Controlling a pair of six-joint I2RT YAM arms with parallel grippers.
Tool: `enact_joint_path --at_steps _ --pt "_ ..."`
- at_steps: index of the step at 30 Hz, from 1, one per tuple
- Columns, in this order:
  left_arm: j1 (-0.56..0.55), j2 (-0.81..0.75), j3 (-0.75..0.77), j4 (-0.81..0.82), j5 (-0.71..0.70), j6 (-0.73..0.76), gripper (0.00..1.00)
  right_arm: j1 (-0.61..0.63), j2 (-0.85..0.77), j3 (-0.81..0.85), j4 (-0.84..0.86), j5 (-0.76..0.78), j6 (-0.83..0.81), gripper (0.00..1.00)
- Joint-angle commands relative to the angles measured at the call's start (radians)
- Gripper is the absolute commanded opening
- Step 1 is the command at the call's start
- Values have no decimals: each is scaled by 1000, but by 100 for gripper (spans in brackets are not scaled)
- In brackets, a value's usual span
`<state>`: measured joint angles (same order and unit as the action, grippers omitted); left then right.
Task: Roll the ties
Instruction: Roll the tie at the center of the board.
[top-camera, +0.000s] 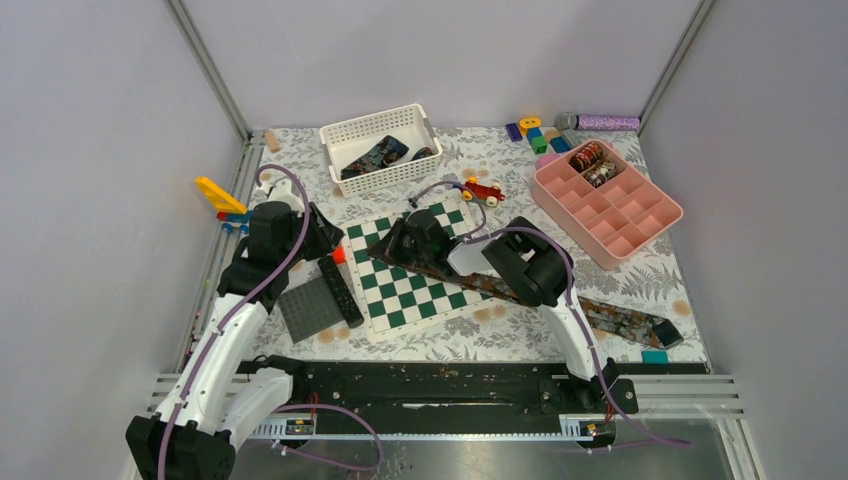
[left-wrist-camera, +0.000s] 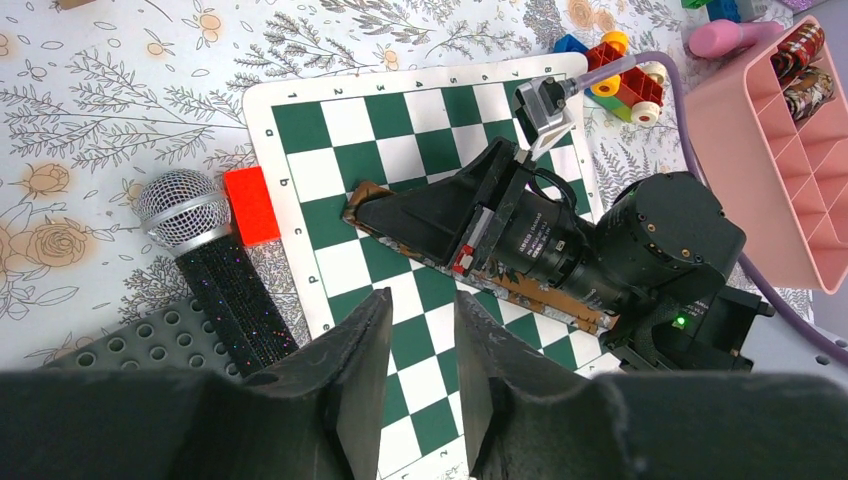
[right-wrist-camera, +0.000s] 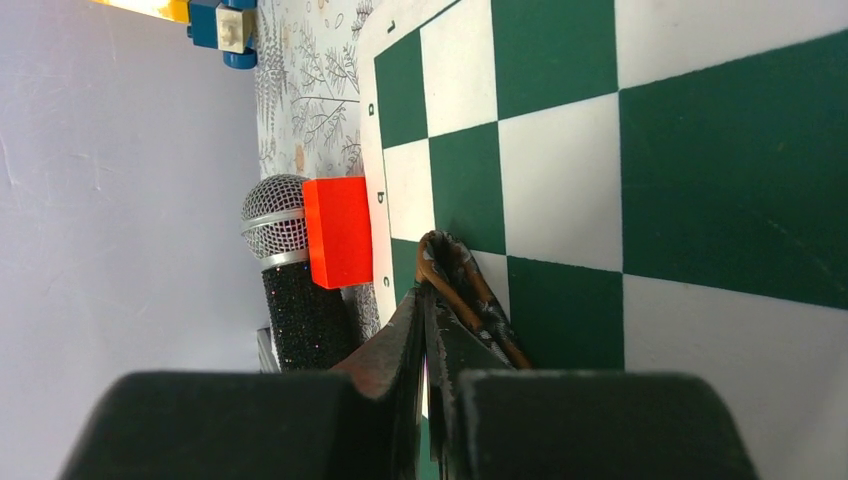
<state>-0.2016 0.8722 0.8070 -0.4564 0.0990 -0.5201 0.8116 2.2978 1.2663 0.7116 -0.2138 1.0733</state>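
Table from above and from both wrists.

**Containers.** The white basket (top-camera: 392, 178) at the back holds loose ties (top-camera: 385, 152), dark blue-black and rust-patterned, lying in an untidy heap. The pink tray (top-camera: 640, 235) on the right is divided into compartments. Coiled ties (top-camera: 590, 160) sit in two adjoining compartments at its back left corner, one roll in each.

**Task item.** A long tie (top-camera: 620, 322), brown-rust speckled, lies flat and diagonal. Its narrow end is on the chessboard (top-camera: 400, 295) and its wide end is on the floral cloth near the front right corner.

**End effectors.** The right gripper (right-wrist-camera: 424, 305) has its fingers pressed together on the narrow end of the long tie, low over the board. A small folded loop of fabric shows just past the fingertips. The left gripper (left-wrist-camera: 422, 310) hangs by the back left edge of the board with its fingers partly spread. Checkered squares show through the gap and nothing is between the fingers.

**Beside the board.** A microphone (left-wrist-camera: 205, 260), a red block (left-wrist-camera: 250, 205) touching the board's left edge, and a grey baseplate (top-camera: 310, 305).

**Writing.** Lower-case letters a to e run along the board's left margin in the left wrist view. The white print on the right arm's black housing is too small to read.
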Motion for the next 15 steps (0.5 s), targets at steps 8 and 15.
enact_joint_path --at_steps 8,15 --pt "14 -39 22 4 22 17 45 21 -70 79 -68 -8 -81 5" --pt "20 -57 103 -30 -15 9 57 12 -239 177 -38 -143 -124 20"
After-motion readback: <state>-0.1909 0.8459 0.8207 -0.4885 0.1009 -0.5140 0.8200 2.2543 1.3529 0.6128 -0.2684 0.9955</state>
